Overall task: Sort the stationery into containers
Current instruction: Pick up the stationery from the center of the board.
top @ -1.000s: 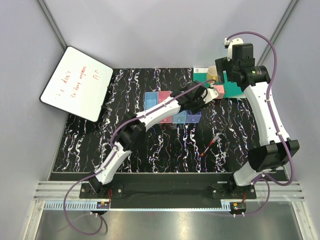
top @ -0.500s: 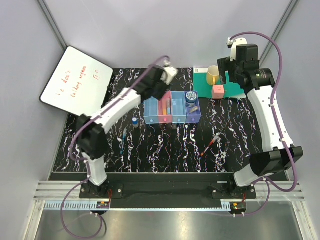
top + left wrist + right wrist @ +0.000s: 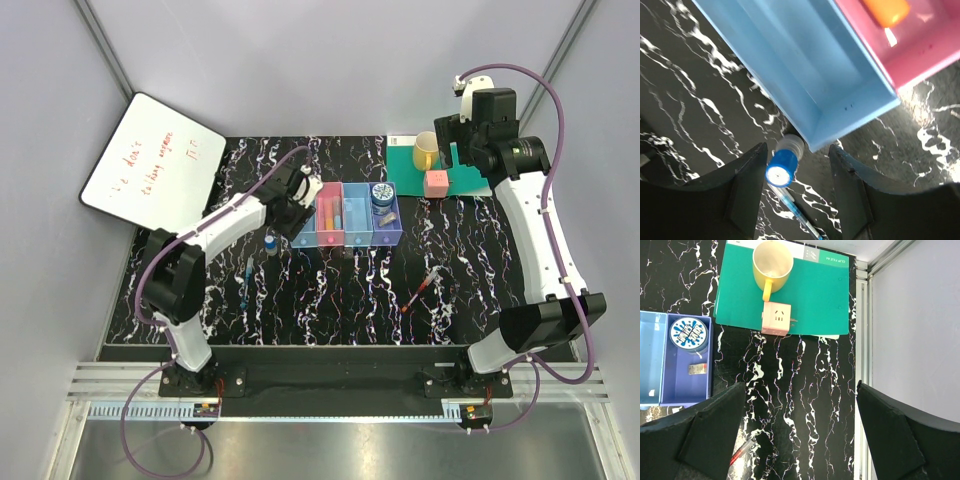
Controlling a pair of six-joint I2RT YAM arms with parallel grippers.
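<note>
Fingers [image 3: 747, 190] half open, the left hand [image 3: 797, 155] is dropping from above the trays [image 3: 358, 236] toward the blue-capped bottle [image 3: 781, 167], standing on the worktop [image 3: 330, 290] at their 8 o'clock. Bottle pickup is looking next; the right hand [image 3: 800, 390] is idling wide open.

Red handwriting on the whiteboard [image 3: 150, 165] and print on the green mat [image 3: 815, 300]: both illegible

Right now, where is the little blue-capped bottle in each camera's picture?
Top external: blue-capped bottle just left of the tray row.
Left wrist: bottle at bottom centre, inside the open left gripper, by the tray row's corner.
Right wrist: not in it.
Shared landmark: the tray row.
</note>
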